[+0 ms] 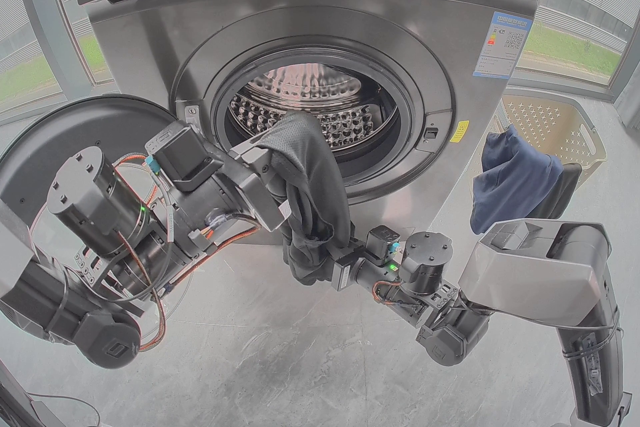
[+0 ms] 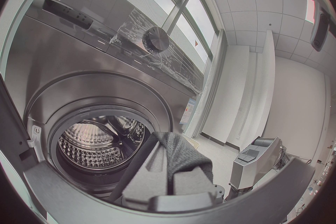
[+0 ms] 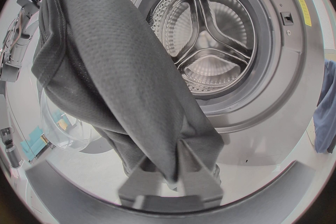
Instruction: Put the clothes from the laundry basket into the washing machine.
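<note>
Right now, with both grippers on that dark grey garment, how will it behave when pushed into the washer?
Probably floppy: the dark grey garment drapes limp between the left gripper and the right gripper. Likely light, since its mesh-like weave looks thin. It may trail over the door rim rather than slide in whole.

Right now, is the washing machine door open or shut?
Open. The door is swung aside to the robot's left, and the bare metal drum shows through the round opening of the washing machine.

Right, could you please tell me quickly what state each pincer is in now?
Left pincer: closed on the dark grey garment.
Right pincer: slightly open and opening, at the same garment's lower end.
</note>
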Controlling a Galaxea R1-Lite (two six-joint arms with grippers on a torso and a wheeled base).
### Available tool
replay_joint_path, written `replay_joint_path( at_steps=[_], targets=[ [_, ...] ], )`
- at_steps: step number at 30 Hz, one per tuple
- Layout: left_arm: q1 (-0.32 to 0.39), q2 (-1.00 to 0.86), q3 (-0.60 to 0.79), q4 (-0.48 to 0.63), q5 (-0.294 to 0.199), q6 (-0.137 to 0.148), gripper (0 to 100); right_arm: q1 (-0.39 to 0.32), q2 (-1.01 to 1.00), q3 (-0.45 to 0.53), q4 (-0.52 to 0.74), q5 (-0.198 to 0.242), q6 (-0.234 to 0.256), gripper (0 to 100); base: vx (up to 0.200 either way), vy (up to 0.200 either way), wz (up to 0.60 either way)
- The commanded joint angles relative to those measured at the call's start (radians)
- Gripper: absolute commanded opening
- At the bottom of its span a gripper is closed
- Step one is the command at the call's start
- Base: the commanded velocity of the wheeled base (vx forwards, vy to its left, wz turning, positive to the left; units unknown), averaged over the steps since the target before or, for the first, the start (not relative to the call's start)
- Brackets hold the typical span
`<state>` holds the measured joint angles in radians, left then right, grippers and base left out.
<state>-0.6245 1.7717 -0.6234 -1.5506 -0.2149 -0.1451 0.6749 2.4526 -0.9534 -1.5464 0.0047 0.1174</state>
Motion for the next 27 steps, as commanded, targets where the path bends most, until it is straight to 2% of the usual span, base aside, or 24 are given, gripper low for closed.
replay_joint_path(
  at_steps=[1, 6, 10, 13, 17, 21, 22, 27],
  targets=[
    [0.005, 0.006, 0.001, 0.000, 0.000, -0.007, 0, 0.003, -0.038, 0.047, 0.000, 0.001, 0.002, 100, 0.000, 0.000, 0.00],
    [0.006, 0.008, -0.001, 0.000, 0.002, -0.014, 0, 0.003, -0.072, 0.105, 0.000, 0.006, 0.007, 100, 0.000, 0.000, 0.00],
    [0.005, 0.006, 0.001, 0.000, 0.002, -0.014, 0, 0.012, -0.072, 0.096, 0.000, 0.017, 0.008, 100, 0.000, 0.000, 0.00],
    [-0.001, 0.003, 0.001, 0.000, 0.002, -0.014, 0, 0.020, -0.055, 0.064, 0.002, 0.020, 0.002, 100, 0.000, 0.000, 0.00],
    [-0.009, -0.005, 0.002, 0.000, 0.000, -0.014, 0, 0.018, 0.026, -0.041, 0.012, 0.018, -0.002, 100, 0.000, 0.000, 0.00],
    [-0.009, -0.006, 0.001, 0.000, 0.000, -0.014, 0, 0.014, 0.060, -0.099, 0.014, 0.009, -0.002, 100, 0.000, 0.000, 0.00],
    [-0.008, -0.006, 0.001, 0.000, 0.000, -0.016, 0, 0.014, 0.060, -0.099, 0.014, 0.008, -0.002, 0, 0.000, 0.000, 0.00],
    [0.003, 0.000, -0.002, 0.000, 0.002, -0.021, 0, 0.005, 0.042, -0.080, 0.002, 0.006, -0.001, 0, 0.000, 0.000, 0.00]
  ],
)
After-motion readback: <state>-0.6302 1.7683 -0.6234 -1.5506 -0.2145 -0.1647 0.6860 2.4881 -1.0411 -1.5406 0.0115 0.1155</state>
